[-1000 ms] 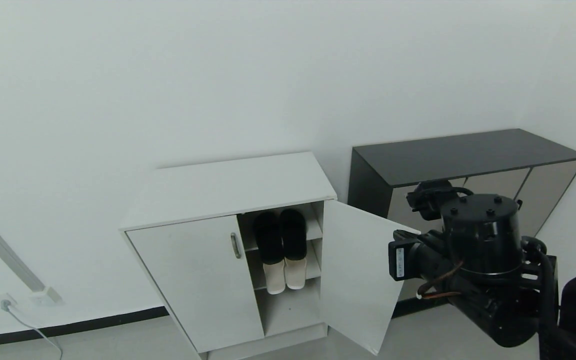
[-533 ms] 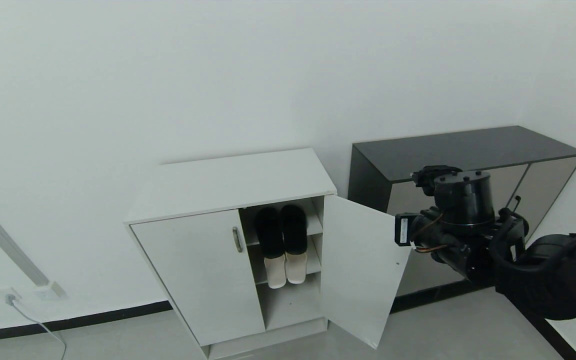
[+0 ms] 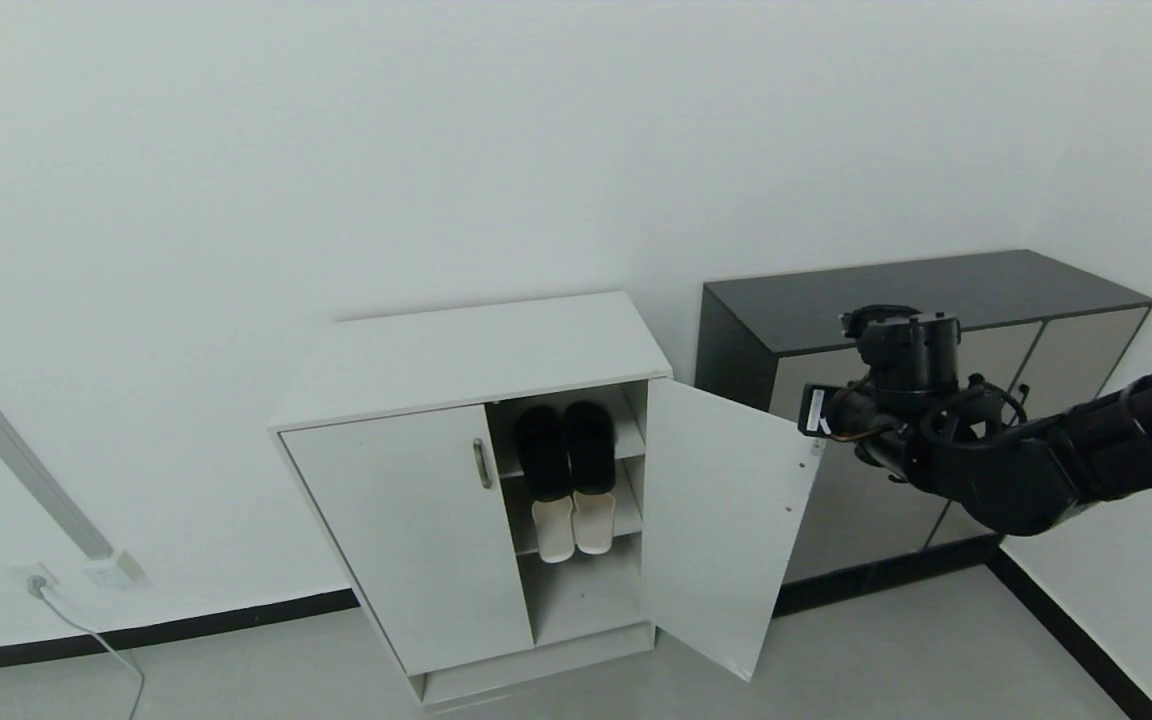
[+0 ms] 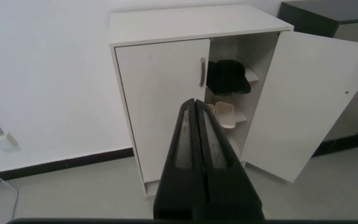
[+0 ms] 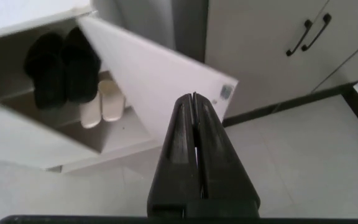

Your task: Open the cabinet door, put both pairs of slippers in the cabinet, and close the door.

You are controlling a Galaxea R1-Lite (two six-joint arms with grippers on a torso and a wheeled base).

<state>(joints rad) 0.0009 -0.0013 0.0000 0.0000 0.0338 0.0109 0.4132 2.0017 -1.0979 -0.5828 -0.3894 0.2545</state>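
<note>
The right arm (image 3: 1016, 470) has stretched out beside the cabinet (image 3: 476, 350), near its open door (image 3: 726, 510). Inside the cabinet, black slippers (image 3: 566, 450) sit above white slippers (image 3: 573, 522). The right gripper (image 5: 194, 96) and left gripper (image 4: 195, 101) are both pressed closed and empty.

My right arm (image 3: 1036, 470) is black all over, a glossy rounded shell that swells at the forearm, with a pale grey patch farther up. At the wrist sits a squat black cylinder (image 3: 911, 340) with small screws in its flat top. A white label (image 3: 816, 410) is stuck on the boxy block beside it. A thin copper-coloured cable (image 3: 844, 428) curls beneath, and black cables (image 3: 986, 405) loop over the joint. My right end effector (image 5: 194, 99) is two long, flat, matte black fingers lying flush together and widening towards the base. My left end effector (image 4: 195, 102) looks the same, with a grey sheen along its top.
</note>
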